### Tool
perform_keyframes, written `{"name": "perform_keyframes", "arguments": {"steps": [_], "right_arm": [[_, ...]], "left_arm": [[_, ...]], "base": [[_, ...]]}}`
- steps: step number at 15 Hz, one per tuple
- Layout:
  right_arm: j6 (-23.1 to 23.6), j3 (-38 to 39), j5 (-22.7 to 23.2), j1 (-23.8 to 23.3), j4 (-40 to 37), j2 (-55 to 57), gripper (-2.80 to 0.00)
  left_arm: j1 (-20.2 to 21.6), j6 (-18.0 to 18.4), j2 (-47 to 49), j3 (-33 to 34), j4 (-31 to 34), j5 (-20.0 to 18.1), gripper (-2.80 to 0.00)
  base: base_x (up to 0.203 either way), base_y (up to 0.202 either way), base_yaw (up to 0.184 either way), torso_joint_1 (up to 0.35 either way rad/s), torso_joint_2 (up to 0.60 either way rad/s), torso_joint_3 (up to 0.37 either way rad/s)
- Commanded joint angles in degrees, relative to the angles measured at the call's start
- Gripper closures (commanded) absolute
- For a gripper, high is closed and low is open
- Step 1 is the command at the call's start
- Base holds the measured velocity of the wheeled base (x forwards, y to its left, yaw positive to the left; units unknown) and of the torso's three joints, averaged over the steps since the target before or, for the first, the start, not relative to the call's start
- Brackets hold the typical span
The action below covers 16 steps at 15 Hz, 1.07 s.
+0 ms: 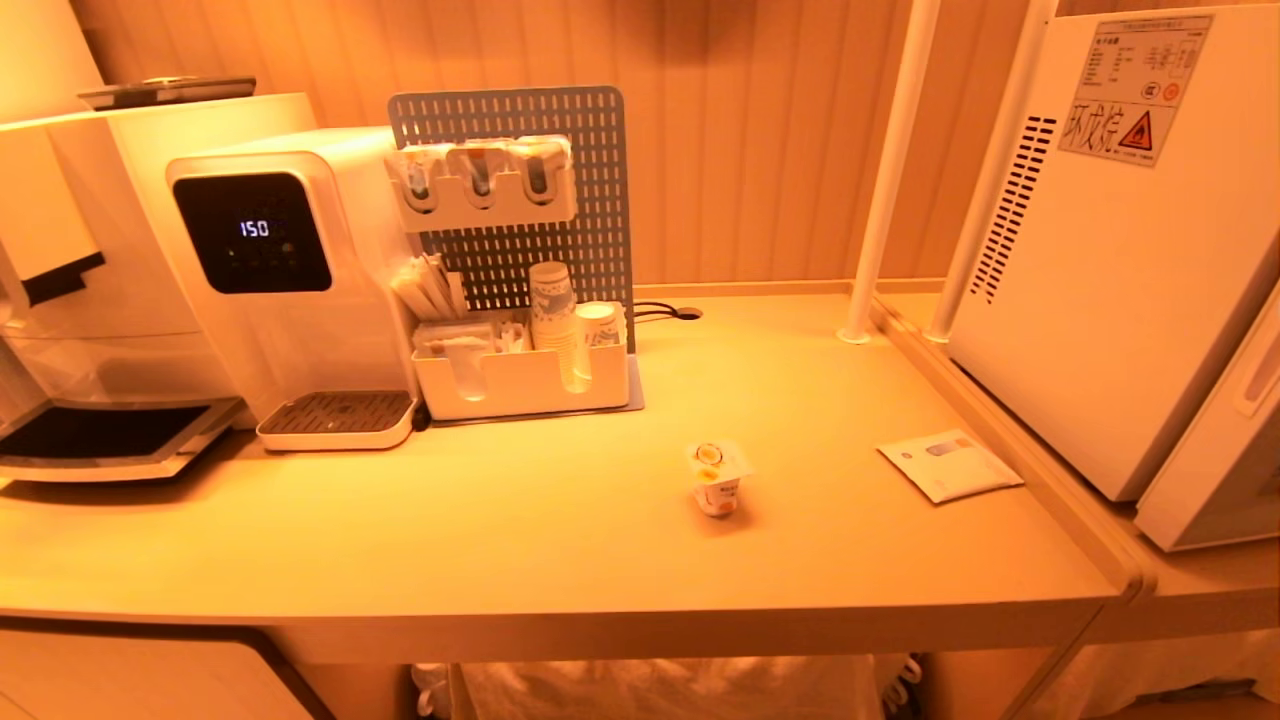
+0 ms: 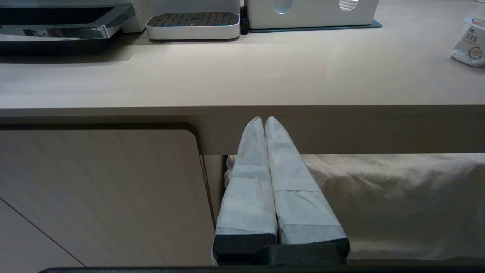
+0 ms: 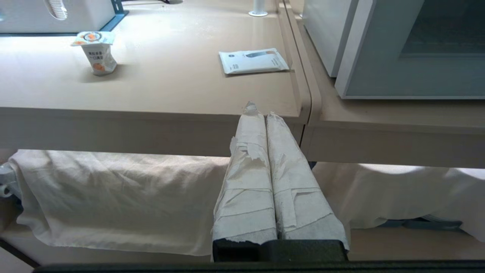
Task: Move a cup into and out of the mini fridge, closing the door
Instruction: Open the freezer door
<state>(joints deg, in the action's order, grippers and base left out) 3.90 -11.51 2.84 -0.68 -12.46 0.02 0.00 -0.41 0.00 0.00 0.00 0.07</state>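
Though blurry, dispenser display (image 1: 254,229) "150".

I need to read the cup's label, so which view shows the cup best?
The right wrist view: the cup stands whole on the table, lid and side print facing the camera. The head view shows it smaller, from above. The left wrist view catches it cut off at the frame's edge.

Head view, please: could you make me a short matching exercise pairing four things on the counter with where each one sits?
Things:
1. cup
2. flat packet
3. mini fridge
4. water dispenser

Places:
A. far right, on the lower side shelf
B. left, by the pegboard organiser
C. middle of the counter, upright
D. lying near the counter's right edge

Pairs: 1-C, 2-D, 3-A, 4-B
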Motion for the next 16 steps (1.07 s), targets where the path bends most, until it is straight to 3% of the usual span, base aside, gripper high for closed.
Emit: {"name": "perform_keyframes", "arguments": {"steps": [1,7,16], "right_arm": [[0.05,-2.37,0.21,0.01,-0.64,-0.11,0.00],[-0.26,-7.05,0.43,0.06,-1.47,7.68,0.00],[-1.49,-17.92,4.56,0.39,-1.49,25.78,0.00]], "left_arm": [[0.00,-0.02,0.00,0.00,0.00,0.01,0.00],[0.00,-0.02,0.00,0.00,0.00,0.01,0.00],[0.00,-0.02,0.00,0.00,0.00,0.01,0.00]], "base": [[0.000,0.000,0.000,0.000,0.00,0.000],[0.000,0.000,0.000,0.000,0.00,0.000],[0.000,0.000,0.000,0.000,0.00,0.000]]}}
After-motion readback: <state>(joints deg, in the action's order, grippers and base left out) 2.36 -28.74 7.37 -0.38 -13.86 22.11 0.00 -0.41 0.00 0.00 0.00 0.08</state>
